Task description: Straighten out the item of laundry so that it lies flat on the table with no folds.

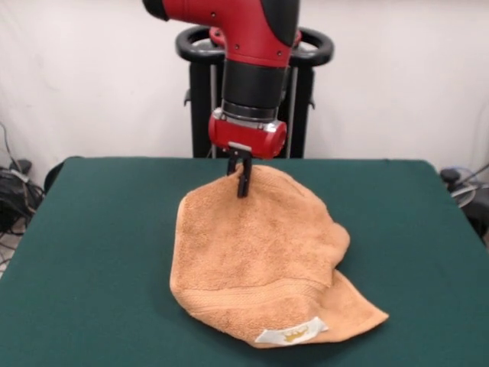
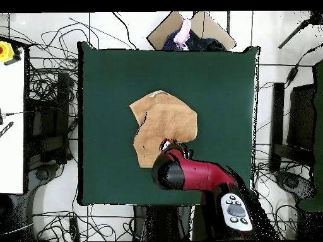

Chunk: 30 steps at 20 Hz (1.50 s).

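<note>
The item of laundry (image 1: 256, 252) is an orange-tan terry towel lying rumpled on the green table (image 1: 92, 252), with its right side folded over and a white label (image 1: 290, 332) at the near edge. My gripper (image 1: 243, 182) stands at the towel's far edge, its dark fingers close together and touching the cloth, which rises slightly to them. From above, the towel (image 2: 163, 123) lies mid-table (image 2: 107, 82), and the red arm (image 2: 189, 173) covers the gripper and the towel's lower corner.
Tangled cables (image 2: 47, 126) cover the floor around the table. A cardboard box (image 2: 189, 28) with clothes sits past the table's top edge in the overhead view. A white surface (image 2: 11, 126) stands at the left.
</note>
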Tool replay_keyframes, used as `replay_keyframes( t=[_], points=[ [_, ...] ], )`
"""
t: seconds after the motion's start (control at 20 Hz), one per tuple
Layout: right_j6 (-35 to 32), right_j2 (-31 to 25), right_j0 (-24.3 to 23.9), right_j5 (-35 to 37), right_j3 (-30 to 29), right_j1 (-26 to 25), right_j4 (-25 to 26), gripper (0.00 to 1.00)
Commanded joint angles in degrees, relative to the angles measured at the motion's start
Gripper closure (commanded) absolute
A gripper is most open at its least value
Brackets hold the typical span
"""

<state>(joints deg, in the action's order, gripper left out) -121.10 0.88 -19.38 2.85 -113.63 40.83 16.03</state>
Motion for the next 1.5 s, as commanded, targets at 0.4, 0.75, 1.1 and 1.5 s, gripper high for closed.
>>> replay_keyframes(
  t=[0.4, 0.75, 1.1, 1.5],
  points=[
    [-0.9, -1.8, -5.7, -0.4, 2.5, -1.4, 6.4, 1.00],
    [-1.4, -1.2, -5.7, 0.5, 3.6, -1.5, 7.6, 1.00],
    [-3.0, 3.5, -3.0, -0.9, 5.0, -2.5, 7.7, 1.00],
    [-4.1, 6.2, -1.7, -3.2, 5.2, -3.9, 7.4, 1.00]
  ],
)
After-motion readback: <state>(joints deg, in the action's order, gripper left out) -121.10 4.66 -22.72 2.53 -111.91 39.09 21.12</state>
